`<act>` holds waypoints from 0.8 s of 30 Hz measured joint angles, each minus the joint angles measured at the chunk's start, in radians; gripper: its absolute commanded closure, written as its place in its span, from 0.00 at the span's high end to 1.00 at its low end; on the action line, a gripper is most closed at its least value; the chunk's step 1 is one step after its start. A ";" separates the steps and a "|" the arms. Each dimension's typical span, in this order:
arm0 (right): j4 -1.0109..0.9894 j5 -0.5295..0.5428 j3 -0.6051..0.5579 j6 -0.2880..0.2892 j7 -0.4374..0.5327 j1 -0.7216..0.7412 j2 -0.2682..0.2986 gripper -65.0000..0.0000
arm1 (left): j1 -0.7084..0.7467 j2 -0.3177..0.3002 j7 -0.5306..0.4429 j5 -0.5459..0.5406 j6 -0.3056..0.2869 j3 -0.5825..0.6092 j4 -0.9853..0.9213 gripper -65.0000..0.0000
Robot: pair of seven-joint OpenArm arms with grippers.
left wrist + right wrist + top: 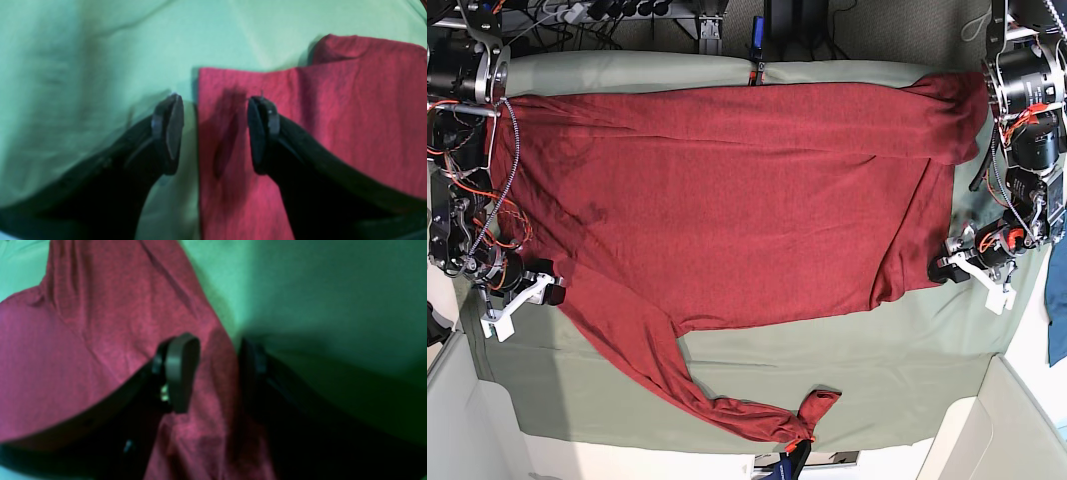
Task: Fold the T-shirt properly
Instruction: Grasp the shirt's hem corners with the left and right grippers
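T-shirt [737,200] dark red, long-sleeved, spread flat across the upper and middle of the base view on the sage-green cloth [877,370] covering the desk. 1 sleeve runs diagonally down toward the bottom centre of the frame, its cuff bunched near the lower desk edge. The other sleeve lies folded along the top edge, reaching the upper right corner.

Left pincer [962,262] at the right side of the base view, low at the shirt's right edge. In the left wrist view the left pincer [215,133] is spread apart, nothing held: 1 finger over green cloth [83,66], the other over red fabric, straight shirt [333,116] edge running between them. Whether the tips touch the fabric, cannot tell.

Right pincer [539,290] at the left side of the base view, at the shirt's lower left edge where the diagonal sleeve starts. In the right wrist view the right pincer [217,373] is only partly open, with a strip of red shirt [83,340] edge lying between the fingers, not clamped. Far finger sits in shadow by the green cloth [333,290], blurred.

Blue cloth [1057,300] at the right frame edge, off the desk.
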 measured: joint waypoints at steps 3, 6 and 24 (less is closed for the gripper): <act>0.000 0.023 0.000 0.000 -0.022 0.000 0.000 0.37 | -0.001 0.020 -0.004 0.004 0.000 -0.002 0.000 0.52; 0.000 0.037 0.000 0.025 -0.027 0.000 0.000 0.37 | -0.002 0.025 0.000 0.000 0.000 -0.002 0.000 0.52; 0.000 0.062 0.000 0.048 -0.056 -0.001 -0.009 0.26 | -0.002 0.025 0.092 -0.015 -0.046 -0.002 0.000 0.05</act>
